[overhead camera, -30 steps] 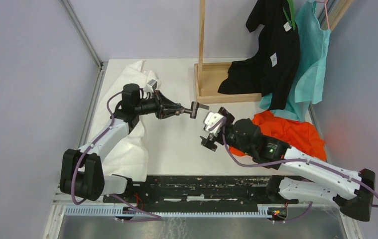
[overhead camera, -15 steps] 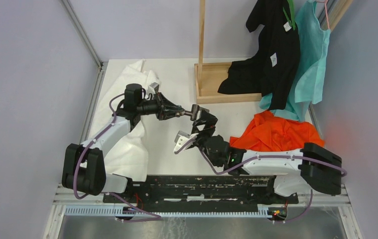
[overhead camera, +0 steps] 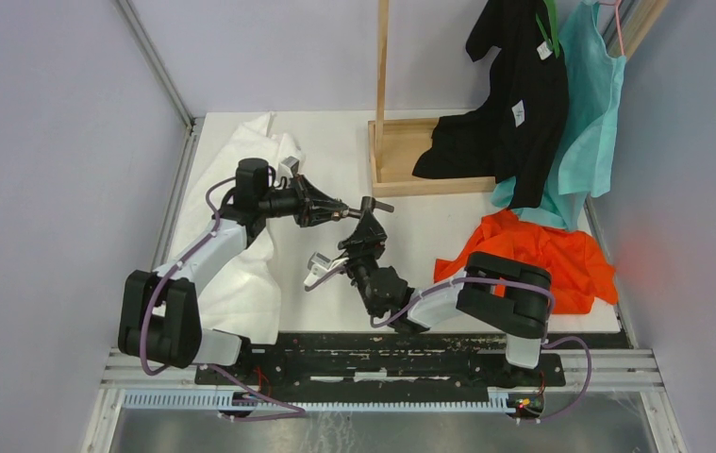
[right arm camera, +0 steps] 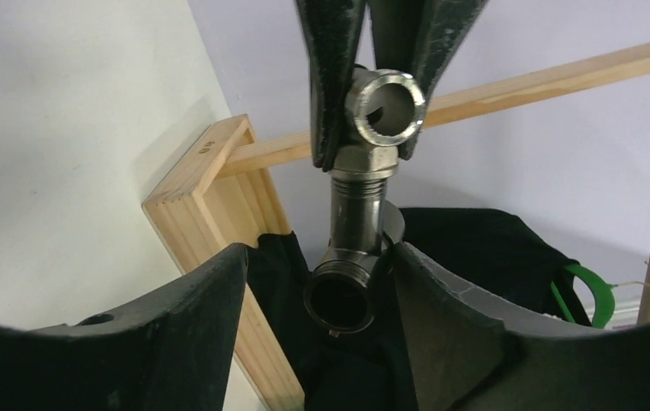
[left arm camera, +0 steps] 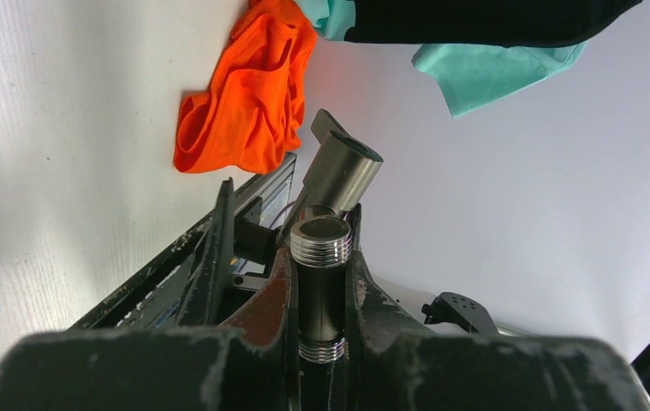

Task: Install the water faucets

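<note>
The water faucets (overhead camera: 369,205) are dark metal fittings joined end to end and held in the air above the table's middle. My left gripper (overhead camera: 344,213) is shut on the threaded stem (left arm camera: 321,274), and a grey cylinder end (left arm camera: 340,171) sticks out past its tips. In the right wrist view the left arm's fingers (right arm camera: 330,77) pinch the ring-ended fitting (right arm camera: 385,107) from above, and the lower fitting's open end (right arm camera: 338,298) hangs down. My right gripper (right arm camera: 319,253) is open around that lower end. Its right finger (right arm camera: 462,330) is close against the faucet; its left finger (right arm camera: 175,330) stands apart.
A wooden rack base (overhead camera: 420,156) with its upright post stands at the back. A black garment (overhead camera: 514,104) and a teal one (overhead camera: 590,113) hang at the back right. An orange cloth (overhead camera: 533,250) lies right, a white cloth (overhead camera: 241,236) left.
My right arm has swung left and down to the faucets, and its fingers now flank the lower end and have narrowed. The left gripper has held almost still with the faucets.
</note>
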`<state>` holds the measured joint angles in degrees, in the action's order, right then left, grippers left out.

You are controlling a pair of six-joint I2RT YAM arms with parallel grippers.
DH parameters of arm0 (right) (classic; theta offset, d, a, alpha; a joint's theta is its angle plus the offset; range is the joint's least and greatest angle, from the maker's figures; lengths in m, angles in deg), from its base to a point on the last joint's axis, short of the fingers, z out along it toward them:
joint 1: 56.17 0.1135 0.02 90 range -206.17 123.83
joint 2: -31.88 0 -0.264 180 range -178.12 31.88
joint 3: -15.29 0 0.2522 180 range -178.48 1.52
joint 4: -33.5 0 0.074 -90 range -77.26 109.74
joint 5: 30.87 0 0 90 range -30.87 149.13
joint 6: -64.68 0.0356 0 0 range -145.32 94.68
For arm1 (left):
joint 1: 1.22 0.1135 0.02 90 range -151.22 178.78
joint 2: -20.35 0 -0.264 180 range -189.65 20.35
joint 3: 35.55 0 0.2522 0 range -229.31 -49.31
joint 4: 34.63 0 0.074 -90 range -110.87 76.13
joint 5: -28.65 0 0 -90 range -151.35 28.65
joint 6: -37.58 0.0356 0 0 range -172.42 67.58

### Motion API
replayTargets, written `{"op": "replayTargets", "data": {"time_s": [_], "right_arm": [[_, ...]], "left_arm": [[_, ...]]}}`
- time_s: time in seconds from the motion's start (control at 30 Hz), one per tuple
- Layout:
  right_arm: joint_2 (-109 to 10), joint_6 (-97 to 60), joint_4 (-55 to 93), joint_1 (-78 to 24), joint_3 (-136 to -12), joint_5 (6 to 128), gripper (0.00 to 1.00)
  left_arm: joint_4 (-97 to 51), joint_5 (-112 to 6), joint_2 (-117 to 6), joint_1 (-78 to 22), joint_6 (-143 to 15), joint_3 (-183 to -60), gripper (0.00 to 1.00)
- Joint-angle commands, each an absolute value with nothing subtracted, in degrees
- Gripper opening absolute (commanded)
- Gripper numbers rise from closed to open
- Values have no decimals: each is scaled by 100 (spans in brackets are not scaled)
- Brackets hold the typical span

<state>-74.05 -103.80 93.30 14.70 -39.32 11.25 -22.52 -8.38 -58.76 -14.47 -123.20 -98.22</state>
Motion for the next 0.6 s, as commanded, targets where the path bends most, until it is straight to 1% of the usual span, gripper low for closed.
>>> {"op": "replayTargets", "data": {"time_s": [0.0, 0.13, 0.27, 0.3, 0.33, 0.37, 0.5, 0.57], "right_arm": [[-7436, -10506, 10227, 1501, -4150, 817, 66], [-7386, -10549, 10226, 1498, -4132, 738, 56], [-7349, -10608, 10226, 1482, -4082, 727, 38], [-7335, -10609, 10229, 1484, -4065, 727, 32], [-7321, -10604, 10227, 1484, -4040, 735, 18], [-7299, -10593, 10227, 1484, -4015, 744, 2], [-7132, -10477, 10211, 1491, -3904, 805, 0], [-6881, -10375, 9930, 1506, -3857, 820, 0]], "left_arm": [[-2719, -306, -5634, -1470, -12300, -10056, 3], [-2719, -291, -5637, -1472, -12283, -10046, 3], [-2727, -280, -5651, -1473, -12259, -10038, 3], [-2728, -274, -5647, -1467, -12252, -10038, 3], [-2728, -270, -5642, -1467, -12247, -10028, 3], [-2740, -269, -5646, -1471, -12247, -10022, 3], [-2754, -242, -5653, -1468, -12235, -10032, 3], [-2759, -230, -5663, -1471, -12215, -10044, 3]]}}
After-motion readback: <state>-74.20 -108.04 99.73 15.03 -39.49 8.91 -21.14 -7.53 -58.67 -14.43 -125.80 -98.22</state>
